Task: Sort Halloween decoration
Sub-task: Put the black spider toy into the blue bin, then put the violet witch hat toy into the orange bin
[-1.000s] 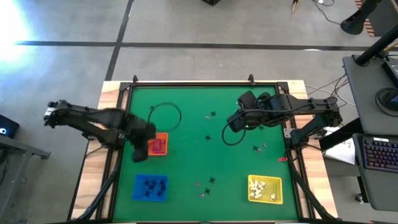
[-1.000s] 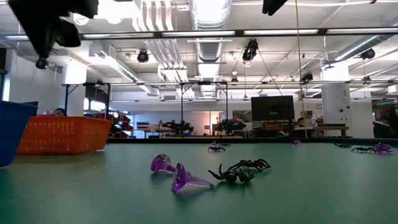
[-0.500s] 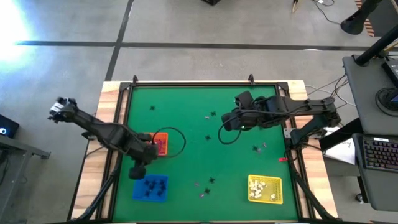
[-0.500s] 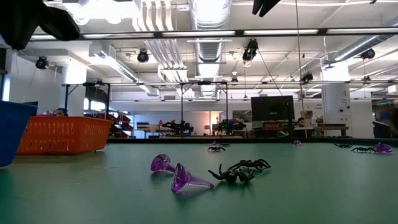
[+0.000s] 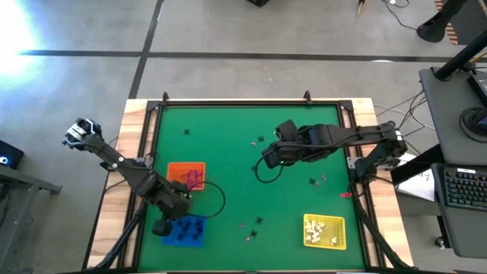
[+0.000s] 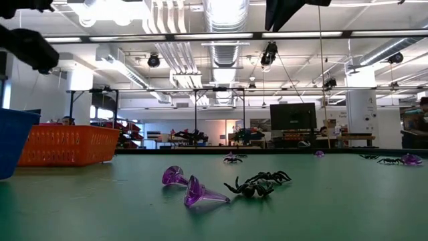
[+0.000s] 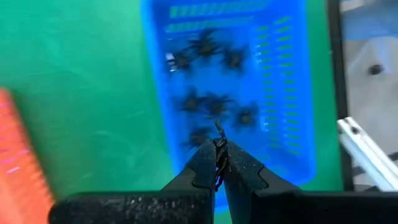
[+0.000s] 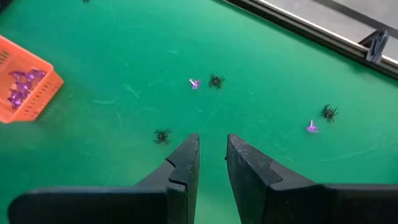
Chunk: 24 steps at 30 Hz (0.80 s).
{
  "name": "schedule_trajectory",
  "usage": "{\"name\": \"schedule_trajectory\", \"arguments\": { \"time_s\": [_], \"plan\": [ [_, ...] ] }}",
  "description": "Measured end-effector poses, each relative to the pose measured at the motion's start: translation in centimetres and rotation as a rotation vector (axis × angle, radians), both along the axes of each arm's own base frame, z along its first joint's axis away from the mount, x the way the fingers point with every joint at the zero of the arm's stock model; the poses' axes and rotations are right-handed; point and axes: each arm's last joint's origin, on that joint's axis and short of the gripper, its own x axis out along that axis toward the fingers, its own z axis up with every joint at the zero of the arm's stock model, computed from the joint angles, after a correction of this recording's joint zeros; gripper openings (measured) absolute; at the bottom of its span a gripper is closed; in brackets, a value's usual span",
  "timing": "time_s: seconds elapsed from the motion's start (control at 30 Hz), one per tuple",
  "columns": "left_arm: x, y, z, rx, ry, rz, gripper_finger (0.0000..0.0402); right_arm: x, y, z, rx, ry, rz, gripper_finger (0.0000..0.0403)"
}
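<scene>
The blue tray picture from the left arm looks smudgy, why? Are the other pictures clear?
Left wrist view: the blue tray and its black spiders are blurred, though the left gripper is sharp. Right wrist view: crisp. High view: white glare at the floor's left edge. Low view: bright ceiling lights wash out the top.

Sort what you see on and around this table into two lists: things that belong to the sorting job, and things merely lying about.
Part of the job:
- black spiders
- purple trinkets
- white trinkets
- orange tray
- blue tray
- yellow tray
- left gripper, shut on a black spider

Just lying about:
- keyboard
- loose cable
</scene>
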Motion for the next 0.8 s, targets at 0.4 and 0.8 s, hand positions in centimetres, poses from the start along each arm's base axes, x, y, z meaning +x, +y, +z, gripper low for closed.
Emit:
{"name": "schedule_trajectory", "arguments": {
  "time_s": [0.4, 0.8],
  "plan": [
    [-0.2, -0.3, -2.2, -0.094, 0.013, 0.047, 0.0031, 0.2, 0.1, -0.2, 0.037, -0.002, -0.011, 0.0070],
    [-0.3, -0.1, -2.3, -0.077, 0.025, 0.034, 0.0055, 0.2, 0.2, -0.2, 0.040, -0.003, -0.009, 0.0070]
  ]
}}
